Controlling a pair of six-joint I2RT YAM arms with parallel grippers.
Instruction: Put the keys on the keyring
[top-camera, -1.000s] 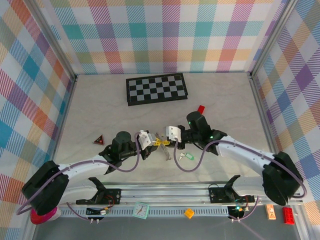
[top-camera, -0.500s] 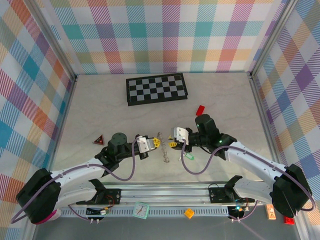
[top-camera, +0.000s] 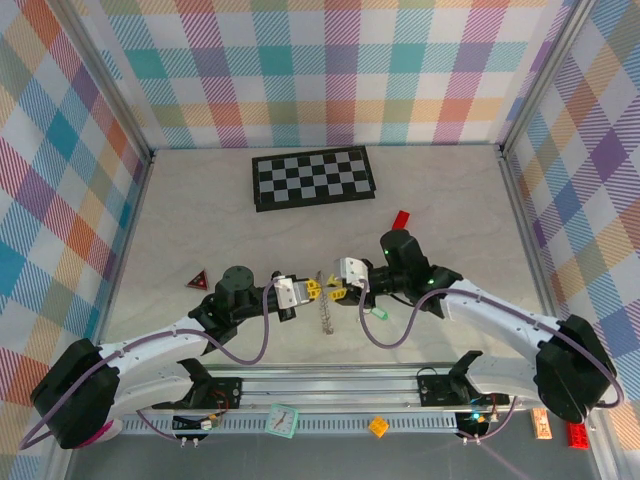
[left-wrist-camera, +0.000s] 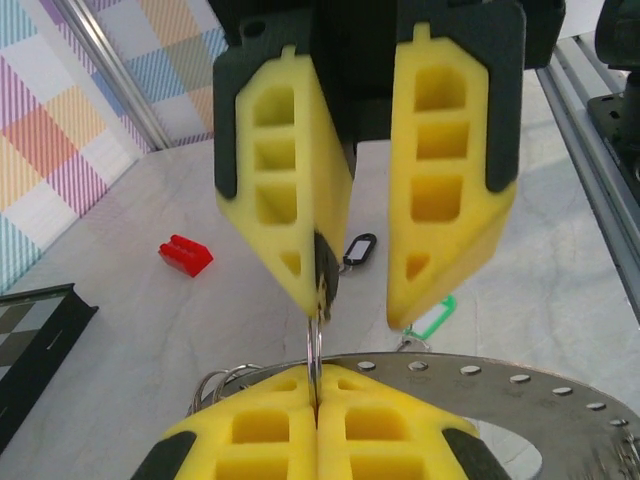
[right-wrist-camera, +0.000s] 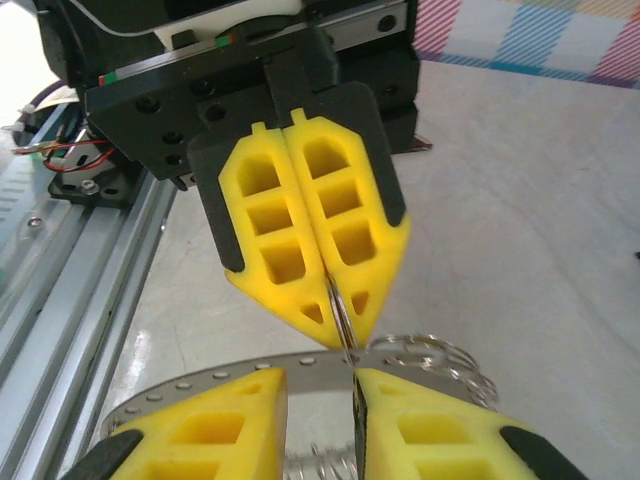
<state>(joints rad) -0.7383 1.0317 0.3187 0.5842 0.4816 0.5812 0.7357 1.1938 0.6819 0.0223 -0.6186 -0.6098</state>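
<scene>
Item 1. Left gripper (left-wrist-camera: 315, 385): I see both yellow fingers pressed flat together, pinching a thin wire loop on the rim of the keyring (left-wrist-camera: 520, 392).

Item 2. Right gripper (right-wrist-camera: 318, 385): its fingers stand apart with a clear gap. The thin loop runs up through that gap. In the left wrist view one fingertip lies against the loop and the other is clear of it, so it grips nothing.

Item 3. The two grippers face each other tip to tip at the near middle of the table (top-camera: 200, 220), almost touching. The keyring sits edge-on between and just below them. I cannot tell whether its lower edge rests on the surface.

Item 4. Keys: the green-headed key (top-camera: 376, 313) lies on the table just beside the right gripper, under that arm's wrist. The black-headed key (left-wrist-camera: 358, 248) lies flat a little beyond it. Both are off the ring.

Item 5. Room: bare table opens to the left and behind the grippers. A red triangle (top-camera: 197, 281) lies near the left arm's elbow. A red block (top-camera: 401, 218) sits behind the right arm. The chequered board (top-camera: 313, 177) lies near the back wall, well apart.

Item 6. Edges: plaid walls (top-camera: 60, 180) close three sides. The metal rail (top-camera: 330, 385) bounds the near edge, in front of the keyring.
</scene>
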